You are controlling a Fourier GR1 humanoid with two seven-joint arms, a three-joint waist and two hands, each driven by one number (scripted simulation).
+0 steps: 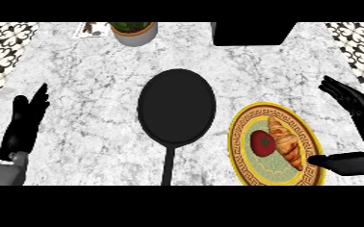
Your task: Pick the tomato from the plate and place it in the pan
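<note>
Head view: tomato [262, 143] on plate [242, 125], pan [176, 107] holding nothing, both hands open.

Head view detail: the black pan sits at the centre of the marble surface [85, 77], handle pointing to 6 o'clock. The yellow-rimmed plate lies just beside the pan at its 4 o'clock. The red tomato rests on the plate's left half, touching a croissant [286, 142] on its right. The right hand [346, 97] shows at 3 o'clock, fingers straight and spread, holding nothing; its thumb [334, 162] reaches over the plate's lower right rim. The left hand [25, 120] rests at 9 o'clock near the edge, fingers straight and upward, holding nothing. A potted plant [134, 31] stands at 11 o'clock, a dark box [252, 32] at 1 o'clock.
</note>
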